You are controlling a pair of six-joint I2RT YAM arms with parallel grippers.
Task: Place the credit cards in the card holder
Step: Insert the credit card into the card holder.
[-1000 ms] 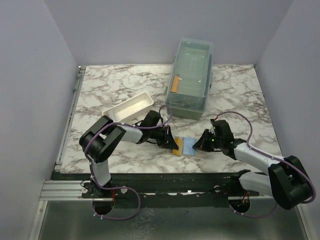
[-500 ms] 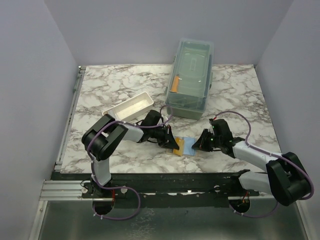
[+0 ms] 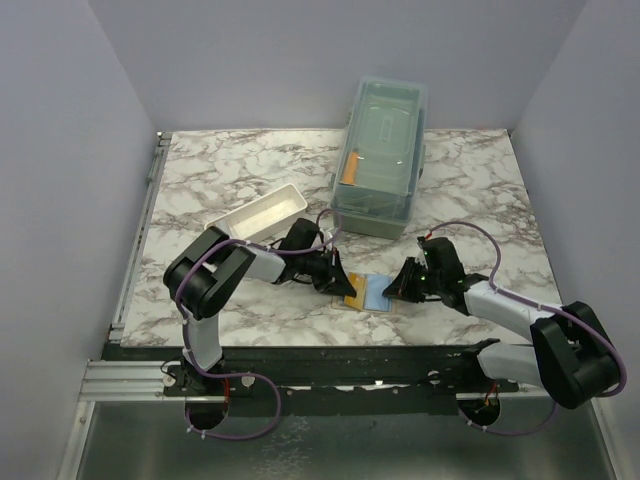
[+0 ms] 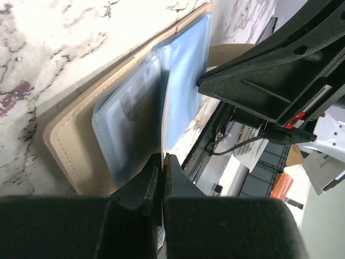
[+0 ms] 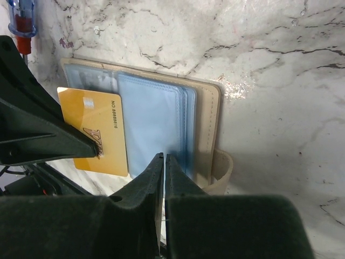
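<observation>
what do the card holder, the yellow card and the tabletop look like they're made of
The card holder has a tan matte cover, probably leather or imitation; its sleeves look like soft translucent blue vinyl. The credit card is stiff, smooth orange-yellow plastic with printed digits. The table shows a marble pattern; real stone or printed laminate, cannot tell.

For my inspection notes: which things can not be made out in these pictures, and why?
Top view: card holder partly hidden by left end effector and right end effector.
Right wrist: orange card corner covered by the left end effector; cable connector on the left arm cut by frame edge.
Left wrist: sleeves blurred, contents unreadable.
Top view: clear box contents too small.
</observation>
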